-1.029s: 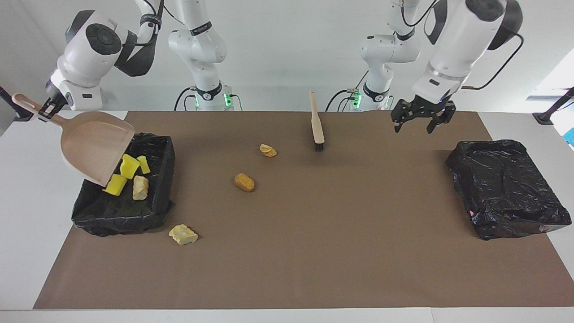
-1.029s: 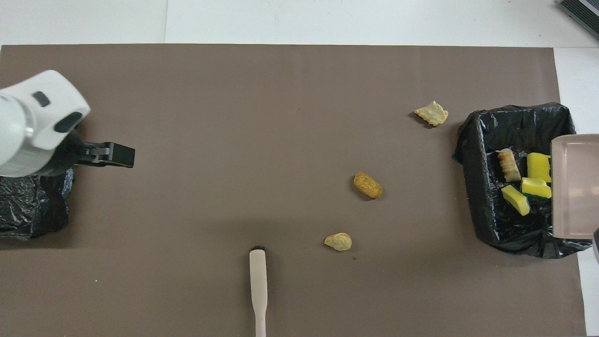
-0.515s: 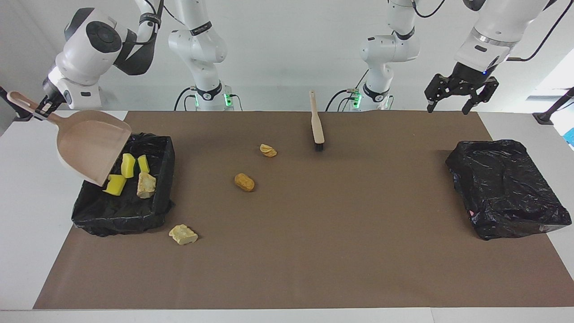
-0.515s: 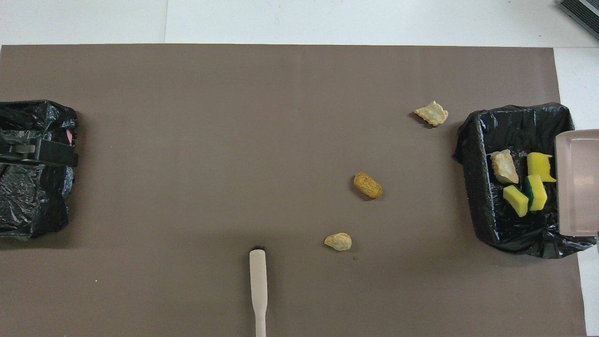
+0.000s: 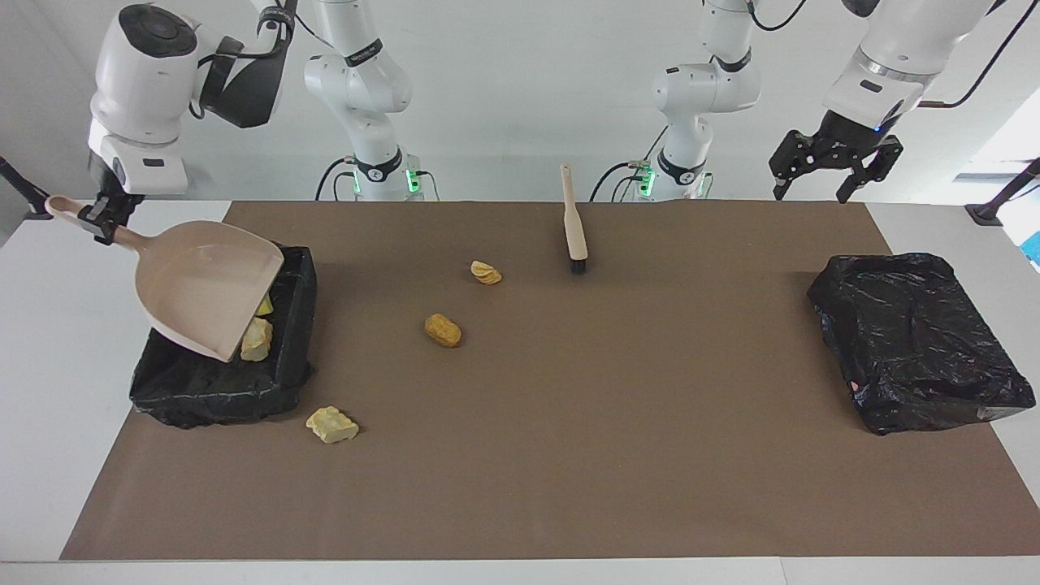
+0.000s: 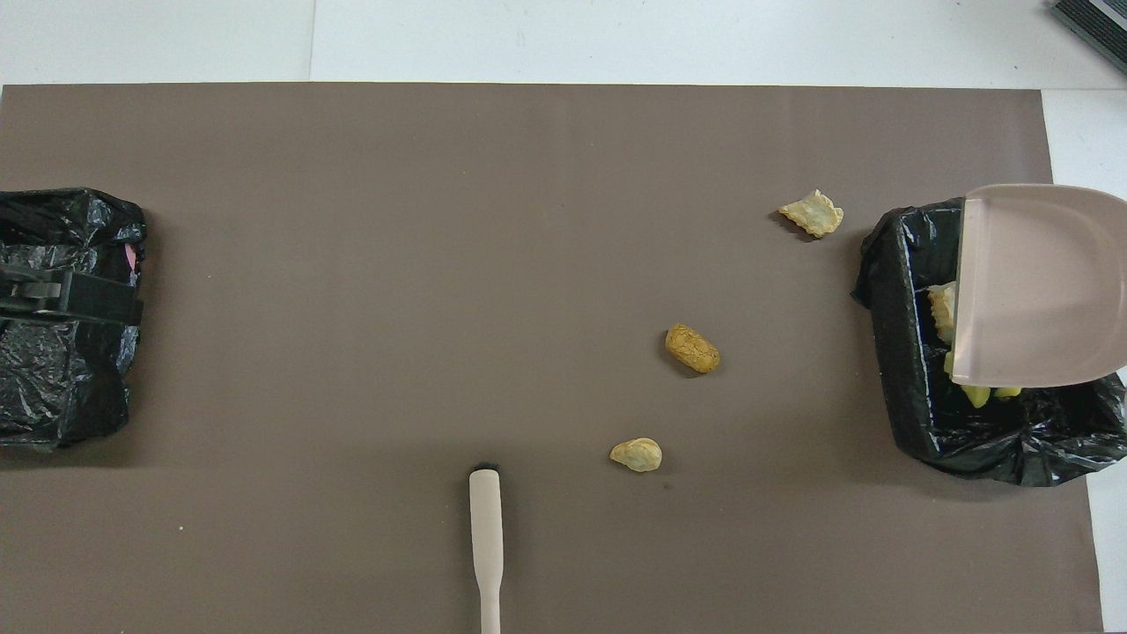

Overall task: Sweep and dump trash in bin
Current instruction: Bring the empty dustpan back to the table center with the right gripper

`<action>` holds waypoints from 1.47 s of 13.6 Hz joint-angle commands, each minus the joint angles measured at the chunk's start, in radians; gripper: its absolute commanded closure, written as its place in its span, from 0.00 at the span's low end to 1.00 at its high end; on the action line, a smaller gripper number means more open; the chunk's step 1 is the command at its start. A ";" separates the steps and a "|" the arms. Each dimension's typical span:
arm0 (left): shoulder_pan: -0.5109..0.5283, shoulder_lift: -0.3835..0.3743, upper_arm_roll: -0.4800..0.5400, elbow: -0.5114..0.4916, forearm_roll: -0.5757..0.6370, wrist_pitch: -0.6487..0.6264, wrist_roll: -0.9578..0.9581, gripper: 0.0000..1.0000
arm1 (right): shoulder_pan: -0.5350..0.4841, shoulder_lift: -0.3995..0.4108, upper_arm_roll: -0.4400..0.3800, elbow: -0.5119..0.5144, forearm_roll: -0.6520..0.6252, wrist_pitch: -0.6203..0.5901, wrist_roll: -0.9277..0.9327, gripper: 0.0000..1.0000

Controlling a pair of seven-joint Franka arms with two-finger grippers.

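Three scraps of trash lie loose on the brown mat: a pale lump just beside the near corner of the bin at the right arm's end of the bench, an orange-brown lump toward the middle, and a tan piece nearer to the robots, not far from the brush. More scraps sit inside that bin, mostly hidden under the dustpan. The right end effector is clamped on the dustpan's handle and holds the pan, which looks empty, over the bin. The left end effector, fingers spread and empty, hangs over the mat's edge above the second bin. The dumping step looks about finished. Next, the pan would need setting down by the loose scraps and the brush picked up to sweep them in.
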 commanded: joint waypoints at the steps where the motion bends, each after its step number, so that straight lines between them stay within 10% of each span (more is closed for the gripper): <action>1: 0.003 -0.007 0.005 0.012 0.012 -0.031 0.033 0.00 | 0.000 0.016 0.004 0.022 0.149 -0.008 0.098 1.00; 20: 0.006 0.095 0.011 0.156 0.019 -0.109 0.036 0.00 | 0.700 0.287 0.007 0.137 0.454 -0.085 1.797 1.00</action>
